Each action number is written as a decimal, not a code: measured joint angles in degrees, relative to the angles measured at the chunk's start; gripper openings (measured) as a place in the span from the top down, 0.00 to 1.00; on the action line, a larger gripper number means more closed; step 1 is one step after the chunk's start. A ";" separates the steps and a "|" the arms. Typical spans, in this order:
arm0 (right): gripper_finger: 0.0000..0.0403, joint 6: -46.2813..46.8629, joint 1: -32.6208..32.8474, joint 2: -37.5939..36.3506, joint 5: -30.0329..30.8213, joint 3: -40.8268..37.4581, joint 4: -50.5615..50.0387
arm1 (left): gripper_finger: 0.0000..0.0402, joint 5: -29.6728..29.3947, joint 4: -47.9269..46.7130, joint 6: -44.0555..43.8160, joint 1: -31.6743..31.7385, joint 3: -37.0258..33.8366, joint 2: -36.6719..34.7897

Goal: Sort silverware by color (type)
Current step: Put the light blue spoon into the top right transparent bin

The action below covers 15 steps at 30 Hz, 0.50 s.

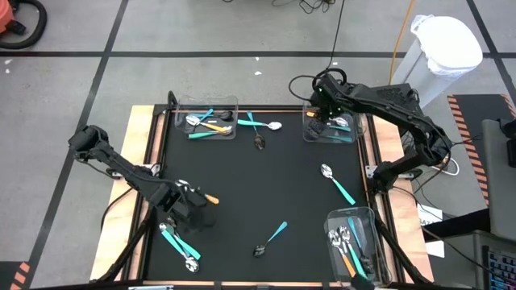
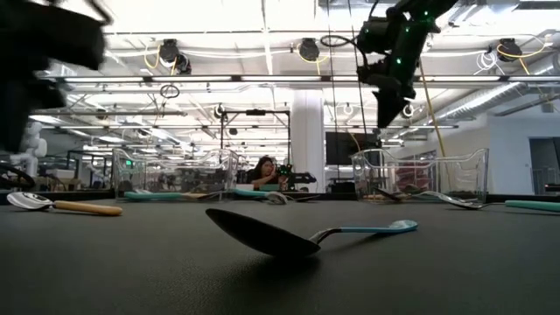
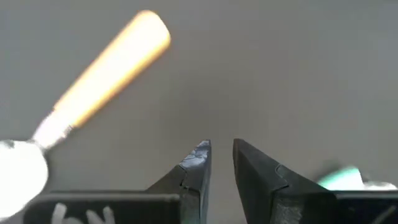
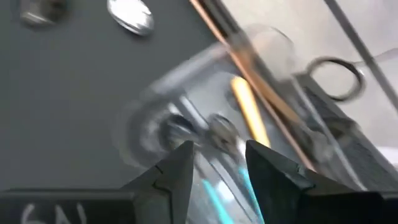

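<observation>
Silverware lies scattered on the black mat. An orange-handled spoon (image 1: pixel 207 197) (image 3: pixel 112 68) lies flat just beside my left gripper (image 1: pixel 190 207) (image 3: pixel 222 155), which hovers low over the mat with its fingers slightly apart and nothing between them. Two teal-handled spoons (image 1: pixel 179 246) lie nearer the near edge. My right gripper (image 1: pixel 319 121) (image 4: pixel 217 165) hangs open and raised (image 2: pixel 389 96) over the far right bin (image 1: pixel 329 126), which holds an orange-handled piece (image 4: pixel 249 112) and teal ones. Loose on the mat: a dark-headed teal spoon (image 1: pixel 270 239) (image 2: pixel 262 232), a teal spoon (image 1: pixel 338 184), another (image 1: pixel 261 124).
A clear bin at the far left (image 1: pixel 207 119) holds teal and orange pieces; a bin at the near right (image 1: pixel 355 246) holds several more. A small dark piece (image 1: pixel 260 142) lies on the mat's far middle. Wooden edging (image 1: pixel 137 161) frames the mat. A person sits far behind the table (image 2: pixel 262 171).
</observation>
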 joint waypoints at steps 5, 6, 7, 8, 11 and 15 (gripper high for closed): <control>0.64 3.45 5.45 -0.75 -1.19 0.01 0.93 | 0.83 2.42 3.86 0.03 -7.90 0.00 1.34; 0.64 3.99 6.66 -0.70 -1.19 0.02 0.93 | 0.83 2.42 5.18 0.04 -9.53 0.00 2.02; 0.64 4.62 7.89 -0.68 -1.20 0.00 1.04 | 0.82 2.45 6.39 0.04 -11.08 0.00 2.67; 0.64 5.14 9.07 -0.68 -1.20 0.02 1.26 | 0.82 2.42 7.65 0.04 -12.36 0.00 3.45; 0.64 7.07 12.73 -0.70 -1.19 0.02 2.87 | 0.79 2.34 10.86 -0.31 -15.60 0.00 6.32; 0.64 9.23 17.80 -0.70 -1.15 0.02 4.49 | 0.70 1.72 12.87 -2.93 -18.61 0.01 10.19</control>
